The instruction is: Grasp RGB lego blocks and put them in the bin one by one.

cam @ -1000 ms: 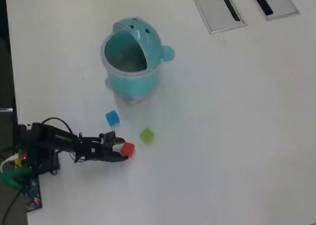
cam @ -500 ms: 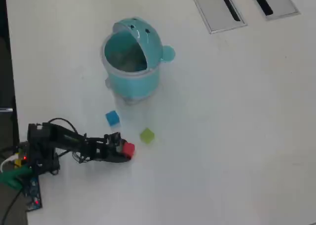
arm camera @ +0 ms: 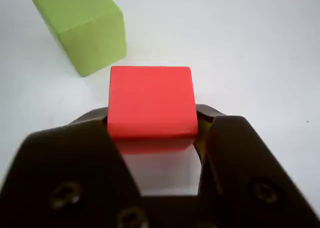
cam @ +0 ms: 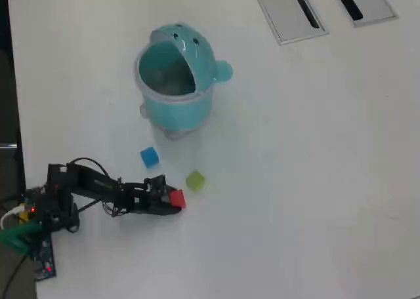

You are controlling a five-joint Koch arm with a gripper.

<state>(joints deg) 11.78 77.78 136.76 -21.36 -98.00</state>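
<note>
You've got the red block (arm camera: 151,102) clamped between the two black jaws of the gripper (arm camera: 152,130); wrist view shows a jaw pressed on each side of it, front half sticking out past the tips. Can't tell from either view whether it's off the table (cam: 315,181) yet or just sitting on it.

Progress: early, judging by the layout. Overhead view has the green block (cam: 195,179) loose on the table just beside the red one, and the blue block (cam: 149,157) loose a bit further up, nearer the bin (cam: 176,82). Bin stands upright w/ its hood open twd the camera; inside looks empty, though it's murky.

So 0 of 3 in, as far as I can see. Left to do: lift red, carry to the bin opening, drop, then repeat for green & blue.
</note>
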